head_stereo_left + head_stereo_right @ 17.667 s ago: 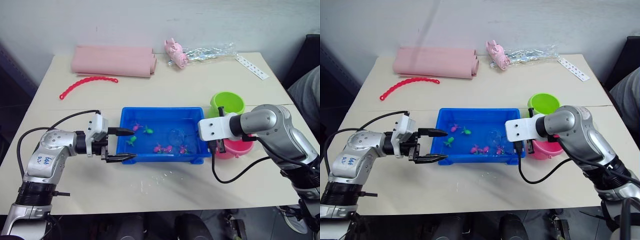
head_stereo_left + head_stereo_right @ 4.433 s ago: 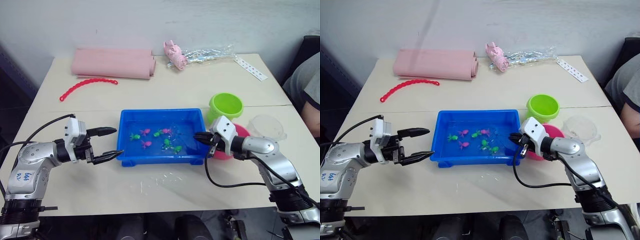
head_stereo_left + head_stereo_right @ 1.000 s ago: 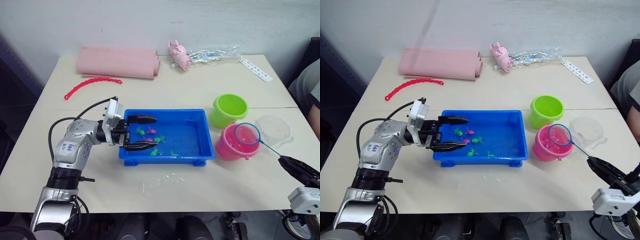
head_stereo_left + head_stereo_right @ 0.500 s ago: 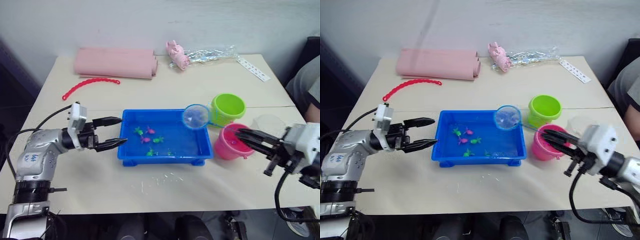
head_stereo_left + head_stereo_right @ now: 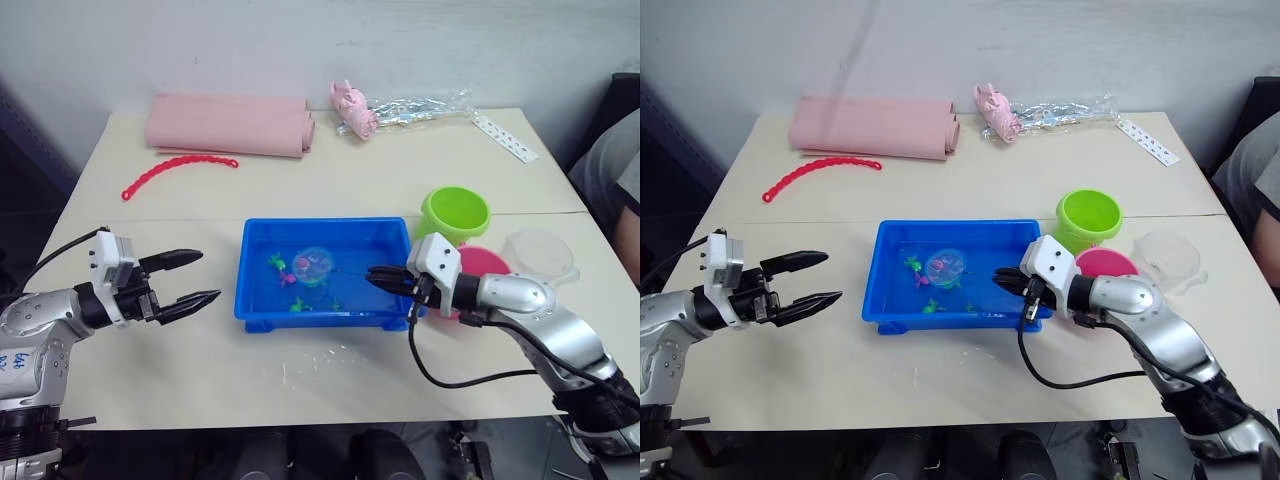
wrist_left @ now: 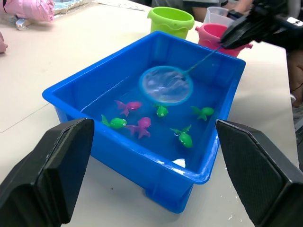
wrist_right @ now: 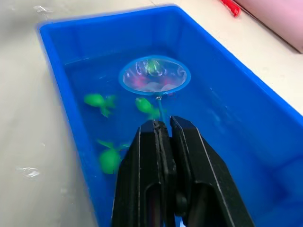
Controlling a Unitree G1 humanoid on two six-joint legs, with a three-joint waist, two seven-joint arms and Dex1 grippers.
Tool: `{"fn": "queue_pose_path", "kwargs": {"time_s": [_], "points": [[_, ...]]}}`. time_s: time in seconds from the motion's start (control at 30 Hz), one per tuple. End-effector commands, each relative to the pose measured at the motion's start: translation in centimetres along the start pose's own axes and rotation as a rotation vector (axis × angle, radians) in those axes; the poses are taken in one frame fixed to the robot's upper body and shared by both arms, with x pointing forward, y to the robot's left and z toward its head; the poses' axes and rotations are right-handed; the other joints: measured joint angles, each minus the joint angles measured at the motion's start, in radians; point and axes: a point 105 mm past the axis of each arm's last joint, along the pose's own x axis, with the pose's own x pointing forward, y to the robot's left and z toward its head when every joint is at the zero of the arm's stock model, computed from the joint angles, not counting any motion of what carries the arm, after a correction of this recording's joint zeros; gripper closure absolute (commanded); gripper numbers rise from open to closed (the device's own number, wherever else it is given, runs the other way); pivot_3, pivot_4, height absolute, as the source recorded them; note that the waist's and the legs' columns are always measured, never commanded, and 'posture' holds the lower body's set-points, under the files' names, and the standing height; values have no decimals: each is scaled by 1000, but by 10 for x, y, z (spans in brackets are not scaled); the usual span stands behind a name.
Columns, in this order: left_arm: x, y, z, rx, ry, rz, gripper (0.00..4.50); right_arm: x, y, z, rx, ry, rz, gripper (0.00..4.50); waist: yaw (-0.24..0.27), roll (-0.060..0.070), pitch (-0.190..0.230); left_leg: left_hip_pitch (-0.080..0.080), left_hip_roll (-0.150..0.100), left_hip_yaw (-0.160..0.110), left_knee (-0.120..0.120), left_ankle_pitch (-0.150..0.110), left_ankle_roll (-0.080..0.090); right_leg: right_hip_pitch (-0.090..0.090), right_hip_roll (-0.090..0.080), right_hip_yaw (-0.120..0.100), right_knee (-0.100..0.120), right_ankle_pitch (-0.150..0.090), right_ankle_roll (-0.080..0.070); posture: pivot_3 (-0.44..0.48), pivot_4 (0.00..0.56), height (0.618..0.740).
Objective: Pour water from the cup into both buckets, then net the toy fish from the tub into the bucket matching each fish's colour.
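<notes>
The blue tub (image 5: pixel 258 309) of water stands mid-table and holds several tiny green and pink fish (image 6: pixel 115 123). My right gripper (image 5: pixel 376 276) reaches over the tub's right rim, shut on the thin handle of the net (image 5: pixel 312 265). The net's light-blue ring lies low over the water in the tub's middle. A green and a pink shape show through the mesh (image 7: pixel 154 75); I cannot tell whether they are inside it. My left gripper (image 5: pixel 206 277) hangs open left of the tub, apart from it. The green bucket (image 5: pixel 455 212), pink bucket (image 5: pixel 482 261) and clear cup (image 5: pixel 541 252) stand at the right.
A folded pink cloth (image 5: pixel 228 125), a red bead chain (image 5: pixel 175 168), a pink pig toy (image 5: pixel 352 108), a crinkly wrapper (image 5: pixel 420 103) and a white strip (image 5: pixel 505 136) lie at the back. A person (image 5: pixel 615 190) sits at the right edge. Water drops (image 5: pixel 320 352) dot the table before the tub.
The net has come down from above the tub's right end to the water in its middle. My right gripper moved left to the tub's rim; my left gripper drew back leftward.
</notes>
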Motion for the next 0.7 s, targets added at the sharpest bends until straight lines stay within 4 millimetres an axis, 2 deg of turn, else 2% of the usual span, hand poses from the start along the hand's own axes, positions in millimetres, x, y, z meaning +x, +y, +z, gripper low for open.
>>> {"fn": "queue_pose_path", "kwargs": {"time_s": [0.03, 0.23, 0.43, 0.7], "points": [[0, -5, 11, 35, -27, 3, 31, 6, -10, 12, -65, -42, -28, 4500, -1, 0, 0, 0, 0, 0, 0, 0, 0, 0, 0, 0, 0, 0, 0, 0, 150, 740], [0, -8, 11, 29, -26, 10, 31, 11, -17, 19, -62, -108, -52, 4500, -2, 0, 0, 0, 0, 0, 0, 0, 0, 0, 0, 0, 1, 0, 0, 0, 150, 740], [3, -7, 12, 27, -25, 6, 31, 16, -29, 8, -96, -43, -126, 4500, -2, 0, 0, 0, 0, 0, 0, 0, 0, 0, 0, 0, 1, 0, 0, 0, 150, 740], [4, -6, 11, 25, -20, 4, 31, 8, -30, -1, -104, -7, -150, 4500, -2, 0, 0, 0, 0, 0, -1, 0, -1, -1, 0, 0, 1, 0, 0, 0, 150, 740]]}}
